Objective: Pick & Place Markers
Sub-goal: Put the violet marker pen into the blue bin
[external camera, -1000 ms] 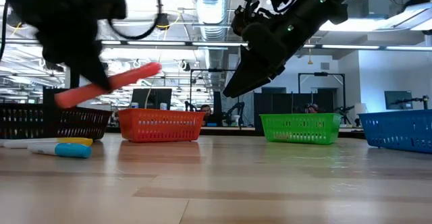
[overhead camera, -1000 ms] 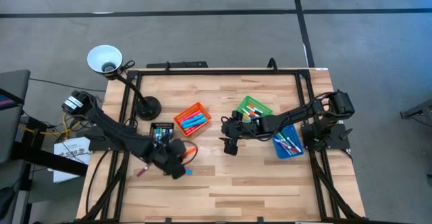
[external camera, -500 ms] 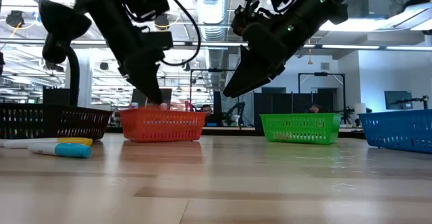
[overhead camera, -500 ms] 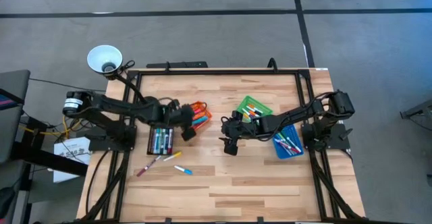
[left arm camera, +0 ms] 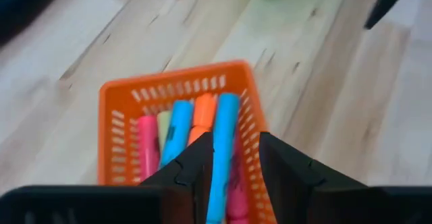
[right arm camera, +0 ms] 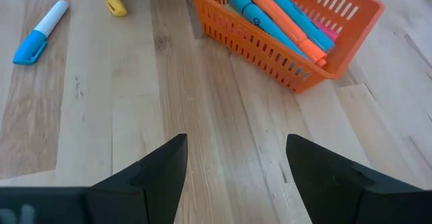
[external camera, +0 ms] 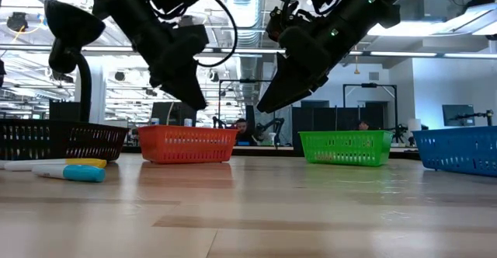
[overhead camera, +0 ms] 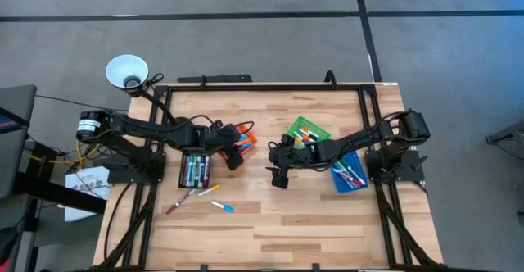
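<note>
Markers [left arm camera: 219,150] lie lengthwise in the orange bin [left arm camera: 115,96].

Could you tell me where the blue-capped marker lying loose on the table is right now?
In the high view, the blue-capped marker lies on the table's front-left part, just right of the yellow-capped marker, below the black bin.

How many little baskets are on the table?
4. The black basket sits at the left, the orange basket beside it under the left hand, the green basket toward the back, and the blue basket at the right. None seems hidden.
</note>
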`<state>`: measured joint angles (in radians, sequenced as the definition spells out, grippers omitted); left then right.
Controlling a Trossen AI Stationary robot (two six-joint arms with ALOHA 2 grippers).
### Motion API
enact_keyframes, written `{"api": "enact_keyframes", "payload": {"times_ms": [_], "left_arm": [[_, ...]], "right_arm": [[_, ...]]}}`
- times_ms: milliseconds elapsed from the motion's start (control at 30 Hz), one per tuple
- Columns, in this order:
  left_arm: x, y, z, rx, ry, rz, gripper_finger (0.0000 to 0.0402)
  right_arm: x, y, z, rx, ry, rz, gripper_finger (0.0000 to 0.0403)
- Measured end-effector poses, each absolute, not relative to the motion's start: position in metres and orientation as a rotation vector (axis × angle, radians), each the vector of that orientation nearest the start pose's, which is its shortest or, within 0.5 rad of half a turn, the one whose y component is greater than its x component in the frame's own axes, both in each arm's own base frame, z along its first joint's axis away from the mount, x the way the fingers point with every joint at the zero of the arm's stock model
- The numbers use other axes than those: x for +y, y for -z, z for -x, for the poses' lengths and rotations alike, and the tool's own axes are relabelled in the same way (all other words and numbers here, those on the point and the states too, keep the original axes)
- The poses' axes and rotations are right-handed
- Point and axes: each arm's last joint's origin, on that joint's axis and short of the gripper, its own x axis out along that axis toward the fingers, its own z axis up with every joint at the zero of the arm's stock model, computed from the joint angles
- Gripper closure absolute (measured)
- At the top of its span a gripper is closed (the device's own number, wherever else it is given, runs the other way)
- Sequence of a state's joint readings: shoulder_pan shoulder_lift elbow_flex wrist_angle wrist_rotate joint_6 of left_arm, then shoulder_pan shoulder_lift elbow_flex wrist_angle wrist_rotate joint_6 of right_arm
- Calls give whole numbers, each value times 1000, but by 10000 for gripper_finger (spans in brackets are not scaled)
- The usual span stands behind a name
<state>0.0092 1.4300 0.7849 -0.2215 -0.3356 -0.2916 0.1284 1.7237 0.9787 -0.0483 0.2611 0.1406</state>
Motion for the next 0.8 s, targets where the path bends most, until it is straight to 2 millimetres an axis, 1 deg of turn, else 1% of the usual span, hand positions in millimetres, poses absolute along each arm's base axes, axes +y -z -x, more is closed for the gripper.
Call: {"api": "enact_keyframes", "payload": {"times_ms": [167, 800], "left_arm": [[11, -196, -279, 760, -438, 138, 288], [11, -197, -281, 739, -436, 142, 289]], "right_arm": [[37, -174, -346, 766, 180, 20, 159], [37, -174, -346, 764, 180, 20, 159]]}}
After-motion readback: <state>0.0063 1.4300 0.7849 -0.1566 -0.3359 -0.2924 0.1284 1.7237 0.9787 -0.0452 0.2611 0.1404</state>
